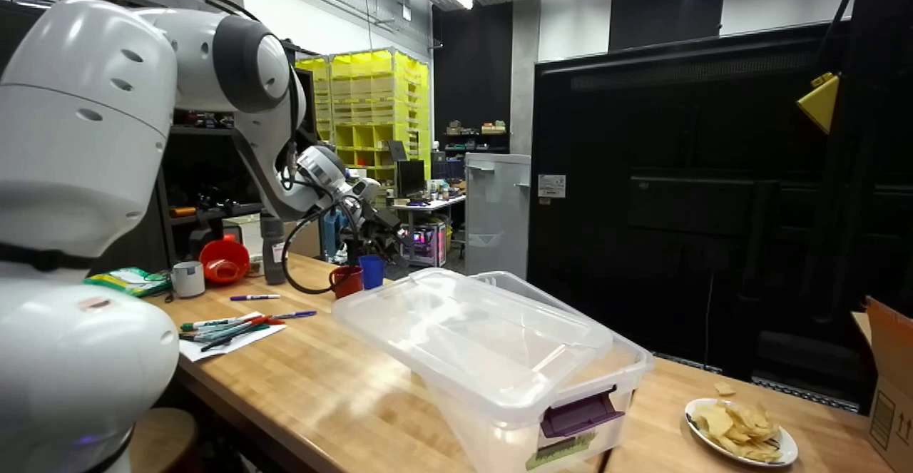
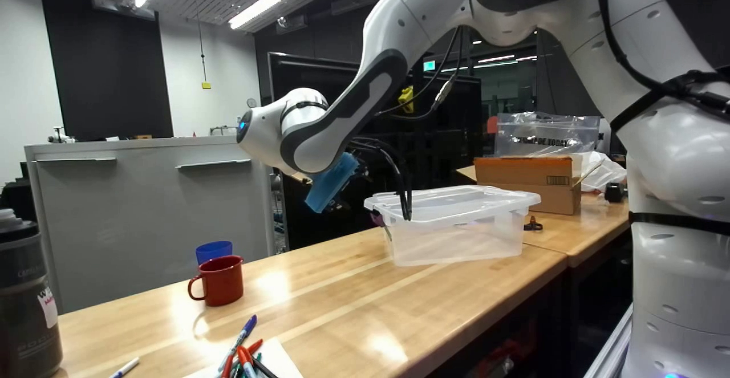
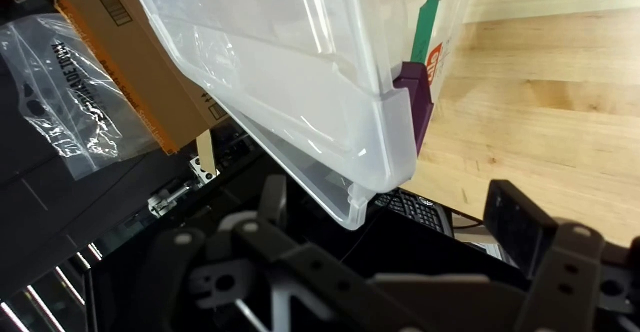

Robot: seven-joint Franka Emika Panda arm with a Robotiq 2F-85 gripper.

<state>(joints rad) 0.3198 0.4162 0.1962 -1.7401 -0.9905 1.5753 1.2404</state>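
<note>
Presently, the black jaws stand wide apart, gripping nothing, near a corner of the clear rectangular plastic bin (image 2: 456,242), which rests on the light wooden table (image 1: 335,384), a translucent plastic lid (image 1: 467,334) lying askew across the bin.

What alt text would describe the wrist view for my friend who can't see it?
An open robot hand spans the bottom of the picture, near a clear plastic bin with a purple latch and a lid sitting askew. The bin stands on a wooden table; at upper left are a cardboard box and a clear plastic bag.
</note>
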